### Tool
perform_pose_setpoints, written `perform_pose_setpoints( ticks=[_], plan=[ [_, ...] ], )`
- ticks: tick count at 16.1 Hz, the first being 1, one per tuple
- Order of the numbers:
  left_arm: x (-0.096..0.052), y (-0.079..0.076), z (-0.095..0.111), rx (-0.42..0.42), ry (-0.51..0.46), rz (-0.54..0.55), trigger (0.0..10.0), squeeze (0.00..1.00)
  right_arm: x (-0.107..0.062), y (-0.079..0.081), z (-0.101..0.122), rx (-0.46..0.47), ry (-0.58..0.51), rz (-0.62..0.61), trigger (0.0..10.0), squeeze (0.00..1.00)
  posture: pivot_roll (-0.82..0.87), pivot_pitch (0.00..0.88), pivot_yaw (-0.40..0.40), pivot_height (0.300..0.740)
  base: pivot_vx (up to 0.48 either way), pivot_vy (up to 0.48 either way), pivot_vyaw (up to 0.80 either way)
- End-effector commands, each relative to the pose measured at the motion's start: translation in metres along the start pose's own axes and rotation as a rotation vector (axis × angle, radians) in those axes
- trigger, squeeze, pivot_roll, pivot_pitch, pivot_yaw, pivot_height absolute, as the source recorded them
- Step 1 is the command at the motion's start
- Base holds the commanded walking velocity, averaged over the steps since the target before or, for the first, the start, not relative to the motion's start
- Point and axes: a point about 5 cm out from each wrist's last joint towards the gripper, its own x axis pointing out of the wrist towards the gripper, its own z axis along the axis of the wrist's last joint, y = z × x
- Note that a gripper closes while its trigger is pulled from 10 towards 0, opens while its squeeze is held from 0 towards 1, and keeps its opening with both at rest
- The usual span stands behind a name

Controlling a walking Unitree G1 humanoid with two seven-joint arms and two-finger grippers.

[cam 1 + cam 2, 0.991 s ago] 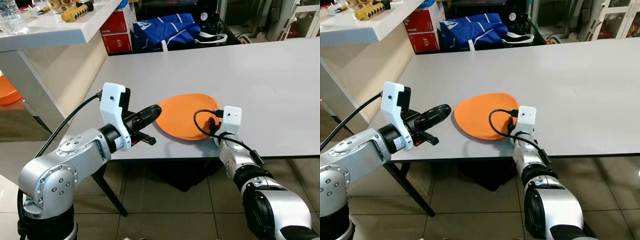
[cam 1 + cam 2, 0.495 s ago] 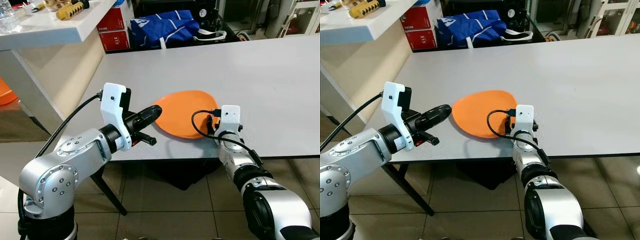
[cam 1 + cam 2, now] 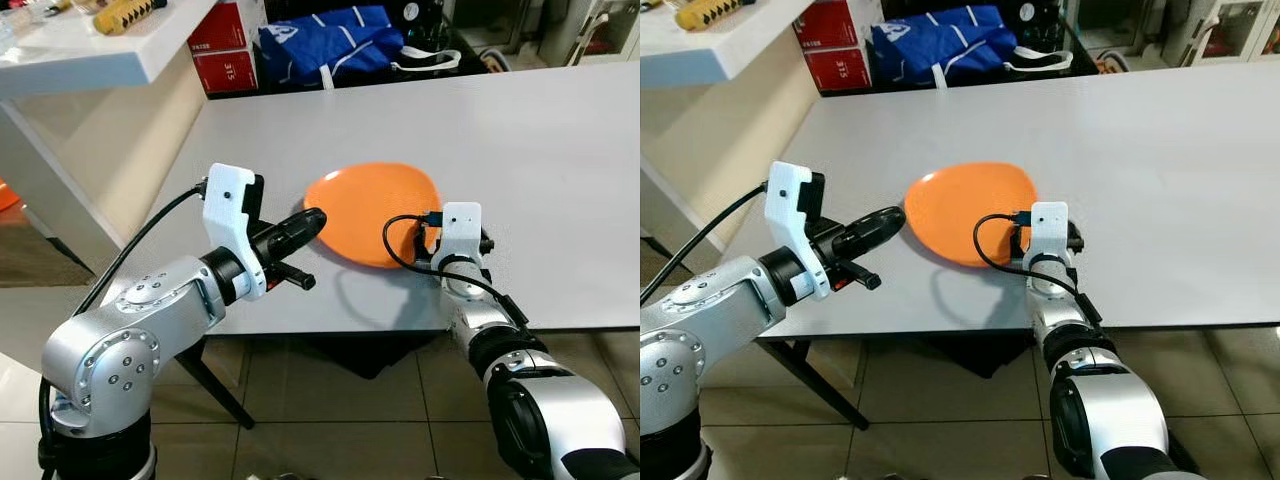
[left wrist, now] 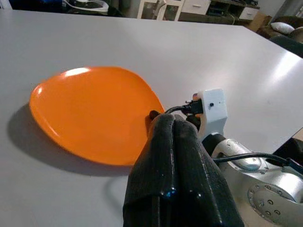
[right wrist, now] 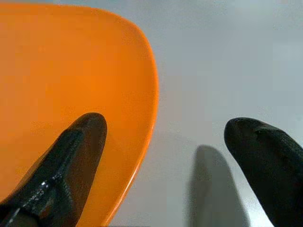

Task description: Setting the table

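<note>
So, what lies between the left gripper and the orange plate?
Only bare grey table; in the left eye view the left gripper is just beside the orange plate.

A plain bright orange plate lies on a pale grey table, unpatterned. At the plate's near edges, the left gripper and right gripper have glossy black fingers, on silver arms with white camera blocks. Beyond the table's far edge from the plate sits a blue bag with white stripes, beside red boxes. A yellow-and-black tool rests on a white shelf. The floor has beige tiles.
</note>
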Motion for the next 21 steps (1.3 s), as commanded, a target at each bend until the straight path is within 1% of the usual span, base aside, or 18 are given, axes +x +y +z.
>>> perform_pose_setpoints(
  ticks=[1, 2, 6, 9, 10, 17, 20, 21],
  plan=[
    [-0.002, 0.002, 0.003, 0.019, -0.007, 0.018, 10.0, 0.00, -0.004, 0.002, -0.013, -0.041, 0.056, 0.002, 10.0, 0.98, -0.06, 0.006, 0.164, 0.736, 0.000, 0.000, 0.00],
    [-0.001, 0.002, 0.003, 0.019, -0.007, 0.018, 10.0, 0.00, -0.004, 0.003, -0.012, -0.046, 0.050, 0.005, 10.0, 0.00, -0.06, 0.006, 0.164, 0.736, 0.000, 0.000, 0.00],
    [0.000, 0.001, 0.002, 0.018, -0.014, 0.016, 10.0, 0.00, -0.004, 0.006, -0.009, -0.062, 0.019, 0.011, 10.0, 0.00, -0.07, 0.006, 0.158, 0.736, 0.000, 0.000, 0.00],
    [0.000, 0.001, 0.003, 0.021, -0.019, 0.017, 10.0, 0.00, -0.003, 0.009, 0.000, -0.068, -0.028, 0.016, 10.0, 0.00, -0.07, 0.004, 0.156, 0.736, 0.000, 0.000, 0.00],
    [0.001, 0.001, 0.003, 0.021, -0.021, 0.020, 10.0, 0.00, -0.002, 0.011, 0.006, -0.065, -0.056, 0.022, 10.0, 0.00, -0.07, 0.003, 0.154, 0.736, 0.000, 0.000, 0.00],
    [0.001, 0.002, 0.003, 0.017, -0.030, 0.020, 10.0, 0.00, -0.001, 0.017, 0.018, -0.053, -0.101, 0.039, 10.0, 0.00, -0.08, 0.000, 0.141, 0.736, 0.000, 0.000, 0.00],
    [0.004, 0.003, 0.005, 0.018, -0.043, 0.026, 10.0, 0.00, -0.001, 0.015, 0.023, -0.035, -0.140, 0.026, 10.0, 0.00, -0.10, 0.000, 0.137, 0.736, 0.000, 0.000, 0.00],
    [0.005, 0.003, 0.005, 0.019, -0.048, 0.029, 10.0, 0.00, -0.001, 0.014, 0.028, -0.030, -0.173, 0.022, 10.0, 0.00, -0.10, 0.000, 0.136, 0.736, 0.000, 0.000, 0.00]
  ],
)
